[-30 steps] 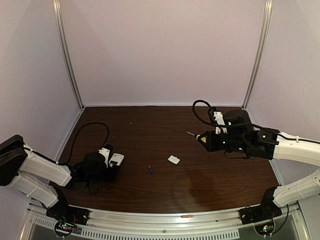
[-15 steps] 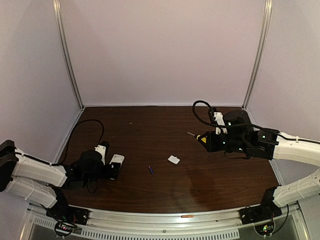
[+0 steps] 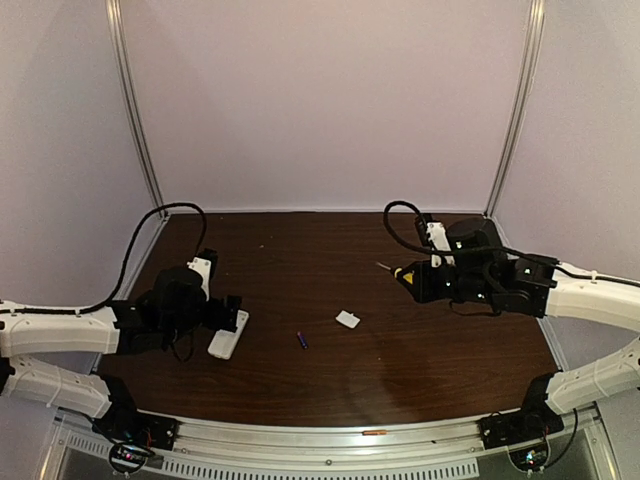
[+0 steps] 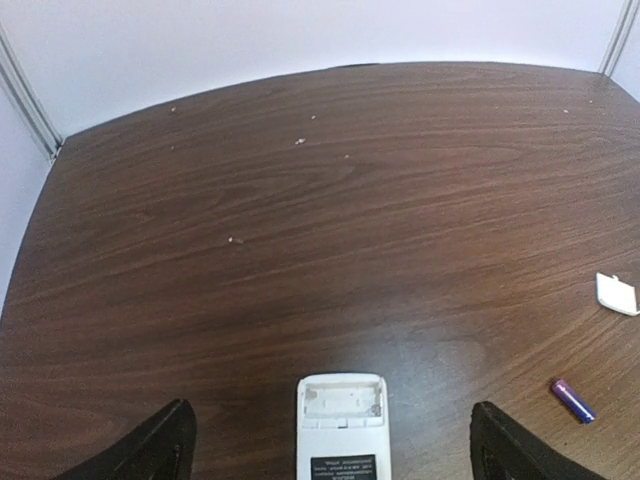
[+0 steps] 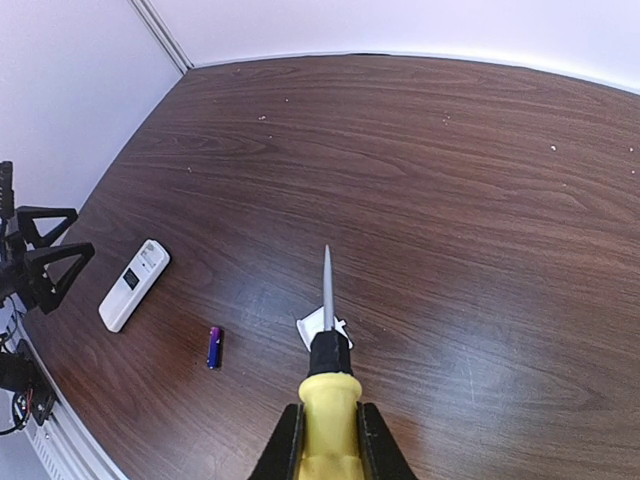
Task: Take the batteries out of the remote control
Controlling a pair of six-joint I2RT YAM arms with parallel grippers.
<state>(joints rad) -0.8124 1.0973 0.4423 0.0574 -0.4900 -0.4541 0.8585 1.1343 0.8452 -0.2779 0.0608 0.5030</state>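
Remote control, a small flat white slab with rounded corners [image 4: 341, 440], lies back-up on the dark wooden counter [image 3: 300, 260] at its left side, cover off and battery bay exposed at the far end. The bay appears empty, though the left wrist view is too soft to be sure. One tiny blue-purple cylindrical battery [image 3: 302, 340] rests loose on the wood to the remote's right, apart from it; no second cell can be seen. Beyond the battery lies the small white square lid piece [image 3: 348, 320].

The left claw [image 4: 330, 405] hangs spread wide and released over the remote, one finger on either side, touching nothing. The right claw [image 5: 331, 440] is clenched on the yellow-handled screwdriver [image 5: 329, 385], its steel tip held above the counter over the lid piece, well apart from the remote.

The unloading looks to be at or near its close. The next move calls for confirming the bay is bare. If a cell remains, the left claw would need to steady the remote while the screwdriver tip levers it out.
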